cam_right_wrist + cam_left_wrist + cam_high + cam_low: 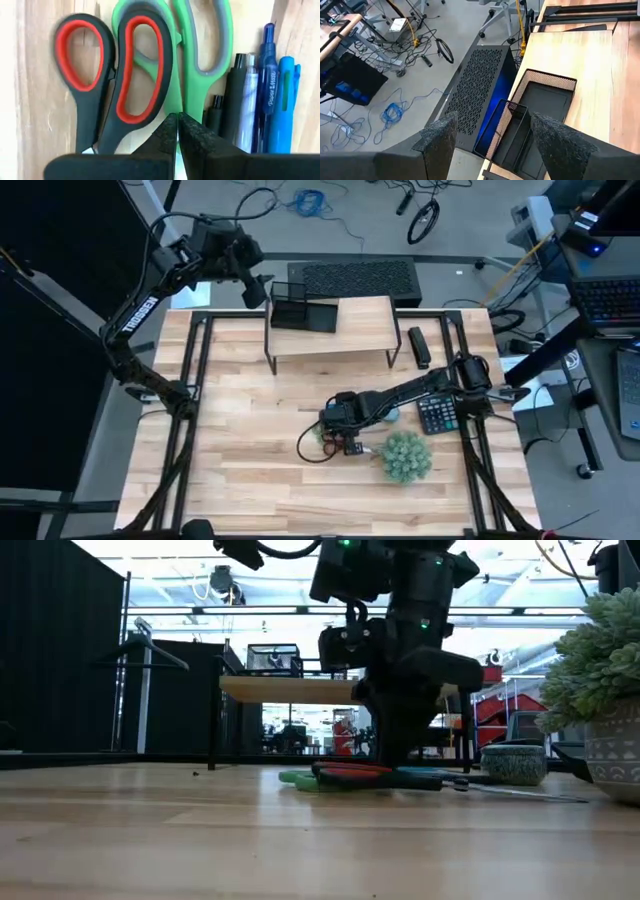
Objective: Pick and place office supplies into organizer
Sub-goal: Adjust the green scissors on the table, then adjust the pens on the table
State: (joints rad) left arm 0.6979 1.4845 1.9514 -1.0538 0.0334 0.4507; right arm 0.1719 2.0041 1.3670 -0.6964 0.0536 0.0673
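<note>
Right gripper (177, 120) low over the supply pile at surface centre, jaws pressed together, empty; red-handled scissors (107, 75) overlap green-handled scissors (192, 45), pens (260, 95) at their 12 o'clock; risk: closed jaws shove the pile. Organizer (302, 307) sits on riser at 12 o'clock; left gripper (505, 140) above it, jaws wide.

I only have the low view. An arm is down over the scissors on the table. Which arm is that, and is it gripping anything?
Observer: That's the right arm. Its wrist view shows the right gripper with fingers shut together over the scissor handles, and nothing visible between them.
Operator: What's lying next to the scissors?
Observer: The red-handled scissors overlap the green-handled scissors. Beside those lie a dark pen and blue pens, side by side.
Operator: And where's the organizer?
Observer: It's on the wooden riser shelf, at the shelf's left end in the high view. The left gripper hangs open above the organizer.
</note>
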